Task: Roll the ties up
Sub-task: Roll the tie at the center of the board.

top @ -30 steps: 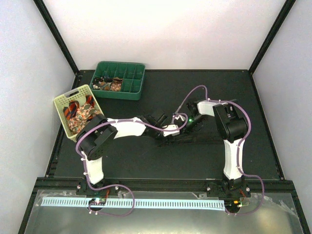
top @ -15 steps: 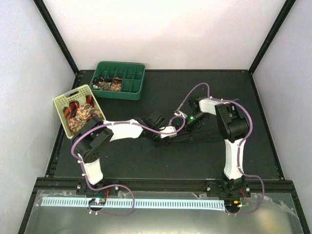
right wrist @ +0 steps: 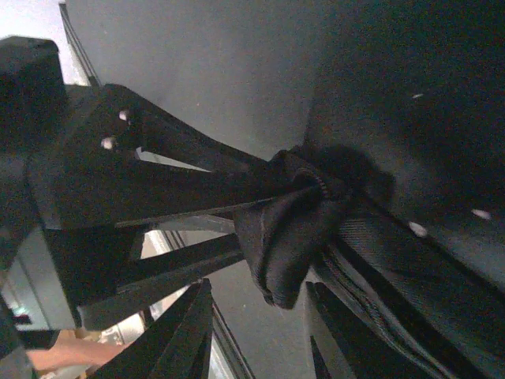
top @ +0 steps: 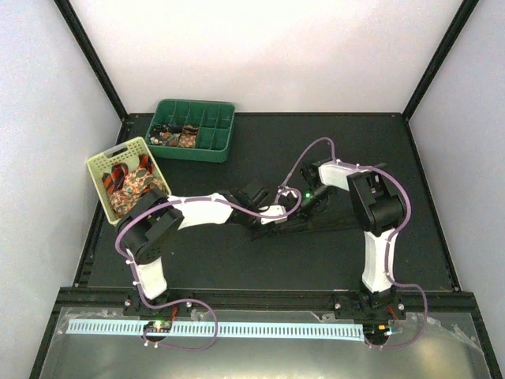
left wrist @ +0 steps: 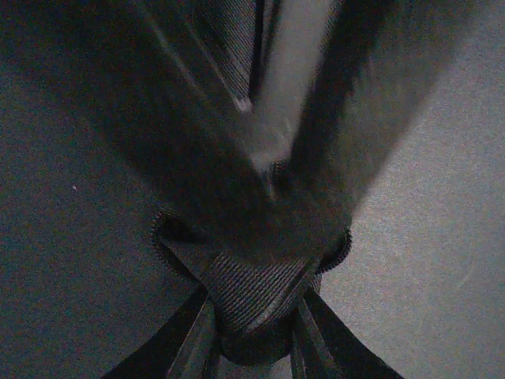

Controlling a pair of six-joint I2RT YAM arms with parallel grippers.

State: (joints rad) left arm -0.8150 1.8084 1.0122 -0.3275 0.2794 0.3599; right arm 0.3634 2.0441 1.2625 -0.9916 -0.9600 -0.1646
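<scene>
One dark twill tie [left wrist: 254, 286], bunched into a fold, sits clamped in the left gripper [left wrist: 254, 320]; right gripper [right wrist: 259, 308] parted.

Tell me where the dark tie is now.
In the top view, the dark tie lies mid-table, between the left gripper and the right gripper.

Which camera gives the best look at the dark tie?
The left wrist view: the dark tie sits close, weave and fold sharp. The right wrist shows a bunched end; from above it barely shows against the black table.
</scene>
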